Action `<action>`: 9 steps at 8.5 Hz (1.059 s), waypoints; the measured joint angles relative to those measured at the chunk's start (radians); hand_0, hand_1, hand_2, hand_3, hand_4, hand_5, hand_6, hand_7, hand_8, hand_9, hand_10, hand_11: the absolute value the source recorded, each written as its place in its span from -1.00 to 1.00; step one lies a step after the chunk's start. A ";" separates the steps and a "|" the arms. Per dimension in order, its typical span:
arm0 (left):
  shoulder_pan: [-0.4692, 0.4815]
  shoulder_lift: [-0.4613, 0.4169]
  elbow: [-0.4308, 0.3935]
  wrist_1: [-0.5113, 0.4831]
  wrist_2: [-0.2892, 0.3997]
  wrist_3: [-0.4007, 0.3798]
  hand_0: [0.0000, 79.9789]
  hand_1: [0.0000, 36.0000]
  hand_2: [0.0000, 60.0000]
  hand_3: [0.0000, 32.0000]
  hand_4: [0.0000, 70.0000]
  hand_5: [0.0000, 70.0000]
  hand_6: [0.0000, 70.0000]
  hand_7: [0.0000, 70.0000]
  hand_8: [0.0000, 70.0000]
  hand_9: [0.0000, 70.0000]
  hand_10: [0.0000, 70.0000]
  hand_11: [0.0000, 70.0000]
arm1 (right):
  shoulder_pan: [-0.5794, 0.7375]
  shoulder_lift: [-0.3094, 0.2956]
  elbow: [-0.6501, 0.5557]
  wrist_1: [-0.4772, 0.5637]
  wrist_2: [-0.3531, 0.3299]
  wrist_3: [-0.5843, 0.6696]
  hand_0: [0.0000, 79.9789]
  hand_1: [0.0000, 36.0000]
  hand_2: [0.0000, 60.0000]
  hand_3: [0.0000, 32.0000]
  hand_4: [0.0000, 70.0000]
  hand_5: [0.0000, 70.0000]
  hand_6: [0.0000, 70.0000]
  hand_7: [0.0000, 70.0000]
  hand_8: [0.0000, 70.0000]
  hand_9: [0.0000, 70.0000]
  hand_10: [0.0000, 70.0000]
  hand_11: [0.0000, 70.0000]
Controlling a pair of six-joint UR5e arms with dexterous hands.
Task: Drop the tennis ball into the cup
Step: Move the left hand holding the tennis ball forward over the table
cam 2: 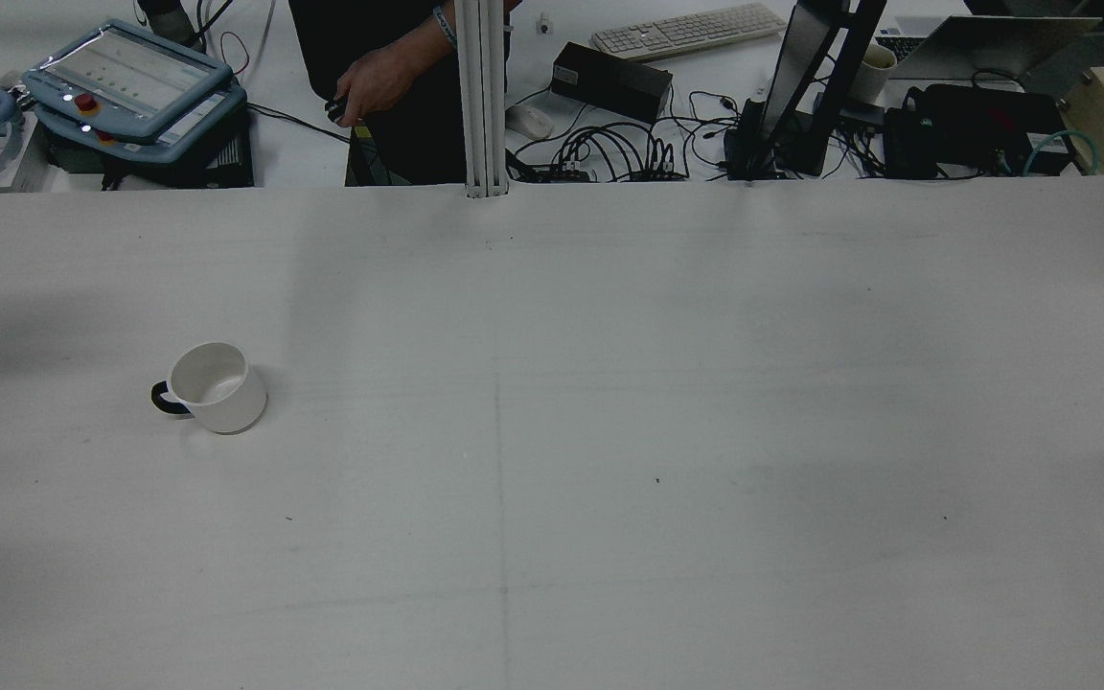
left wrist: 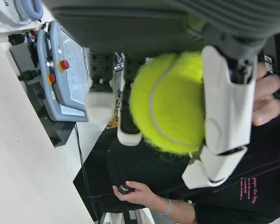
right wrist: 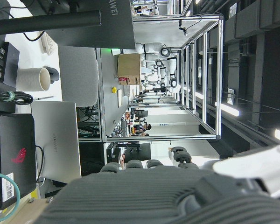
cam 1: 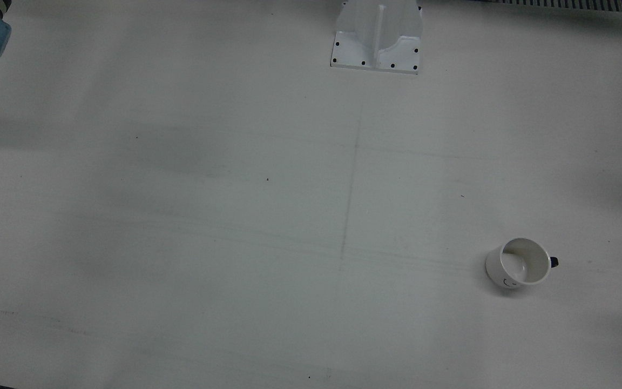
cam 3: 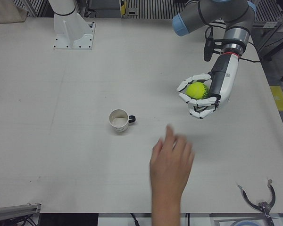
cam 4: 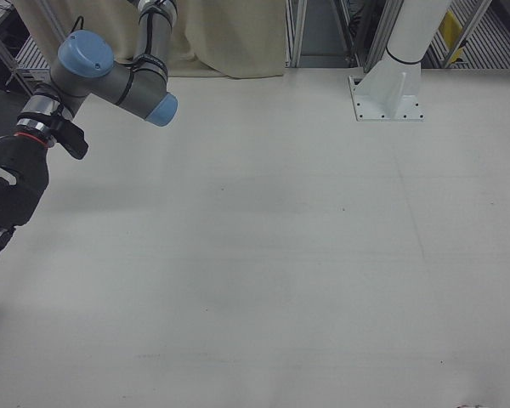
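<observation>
The white cup with a dark handle stands upright and empty on the table; it also shows in the front view and the rear view. My left hand is shut on the yellow-green tennis ball and holds it above the table, well to the right of the cup in the left-front view. The ball fills the left hand view between white fingers. My right hand hangs at the left edge of the right-front view, fingers stretched out and empty, far from the cup.
A person's hand reaches over the front edge of the table, in front of the cup and the ball. An arm pedestal stands at the back. A teach pendant and cables lie beyond the table.
</observation>
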 measured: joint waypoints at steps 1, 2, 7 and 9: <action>0.002 0.000 -0.004 0.000 0.000 0.001 0.49 1.00 1.00 -1.00 1.00 -0.29 0.05 1.00 1.00 1.00 1.00 1.00 | 0.000 0.000 0.000 0.000 0.000 0.000 -1.00 -1.00 -1.00 -1.00 -1.00 -1.00 -1.00 -1.00 -1.00 -1.00 -1.00 -1.00; 0.044 -0.011 -0.025 0.012 -0.005 0.003 0.52 1.00 1.00 -1.00 1.00 -0.29 0.04 1.00 1.00 1.00 1.00 1.00 | 0.000 0.000 0.000 0.000 0.000 0.001 -1.00 -1.00 -1.00 -1.00 -1.00 -1.00 -1.00 -1.00 -1.00 -1.00 -1.00 -1.00; 0.278 -0.105 -0.064 0.080 -0.062 0.008 0.46 1.00 1.00 -1.00 1.00 -0.30 0.03 1.00 1.00 1.00 1.00 1.00 | 0.000 0.000 -0.001 0.000 0.000 0.001 -1.00 -1.00 -1.00 -1.00 -1.00 -1.00 -1.00 -1.00 -1.00 -1.00 -1.00 -1.00; 0.330 -0.113 -0.063 0.088 -0.092 0.009 0.43 1.00 1.00 -1.00 1.00 -0.30 0.03 1.00 1.00 1.00 1.00 1.00 | 0.000 0.000 -0.001 0.000 0.000 0.001 -1.00 -1.00 -1.00 -1.00 -1.00 -1.00 -1.00 -1.00 -1.00 -1.00 -1.00 -1.00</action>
